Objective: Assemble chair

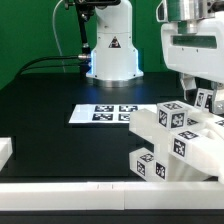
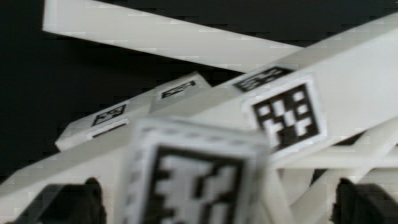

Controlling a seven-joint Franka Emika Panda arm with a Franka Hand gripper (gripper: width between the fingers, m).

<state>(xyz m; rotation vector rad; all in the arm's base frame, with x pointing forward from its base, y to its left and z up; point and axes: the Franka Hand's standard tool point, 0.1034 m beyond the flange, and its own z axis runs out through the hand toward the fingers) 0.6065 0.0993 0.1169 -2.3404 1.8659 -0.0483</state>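
Observation:
The chair's white tagged parts (image 1: 175, 140) sit bunched together at the exterior view's right, near the table's front edge. My gripper (image 1: 197, 96) hangs directly above their far right side. In the wrist view my gripper (image 2: 217, 205) is open: its dark fingertips (image 2: 71, 204) stand wide on either side of a tagged white piece (image 2: 196, 180), with gaps showing on both sides. Behind that piece a slanting white bar with a square tag (image 2: 285, 110) crosses the view, and a flat white panel (image 2: 160, 35) lies beyond it. How the parts join is hidden by the close, blurred view.
The marker board (image 1: 105, 113) lies flat mid-table. The arm's white base (image 1: 110, 50) stands at the back with cables trailing to the exterior view's left. A plain white block (image 1: 5, 150) sits at the left edge, and a white rail (image 1: 90, 195) runs along the front.

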